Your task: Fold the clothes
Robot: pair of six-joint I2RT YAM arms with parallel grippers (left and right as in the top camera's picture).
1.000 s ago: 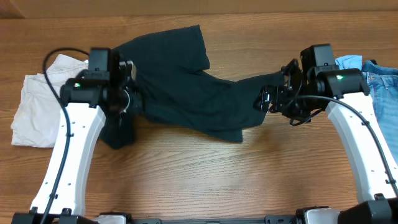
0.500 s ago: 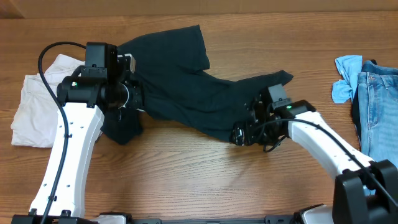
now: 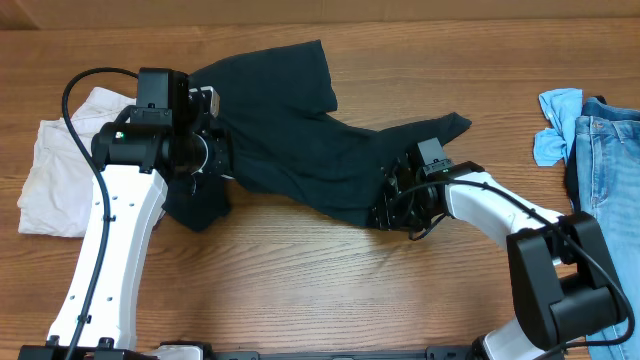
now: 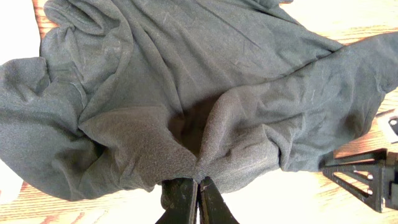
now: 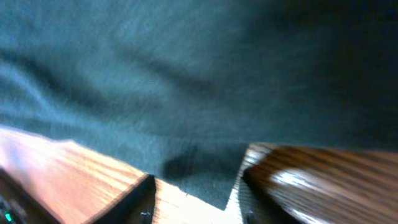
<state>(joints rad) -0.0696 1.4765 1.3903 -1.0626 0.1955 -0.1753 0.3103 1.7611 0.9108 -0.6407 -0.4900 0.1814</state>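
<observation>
Left gripper pinching a fold of dark T-shirt, right gripper spread astride its near hem.

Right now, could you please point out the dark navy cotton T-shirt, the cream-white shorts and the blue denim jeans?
dark navy cotton T-shirt (image 3: 290, 130): overhead view, middle of its body.
cream-white shorts (image 3: 55, 180): overhead view, flat centre.
blue denim jeans (image 3: 610, 170): overhead view, bare denim panel.

Left gripper fully closed, right gripper low, jaws apart.
</observation>
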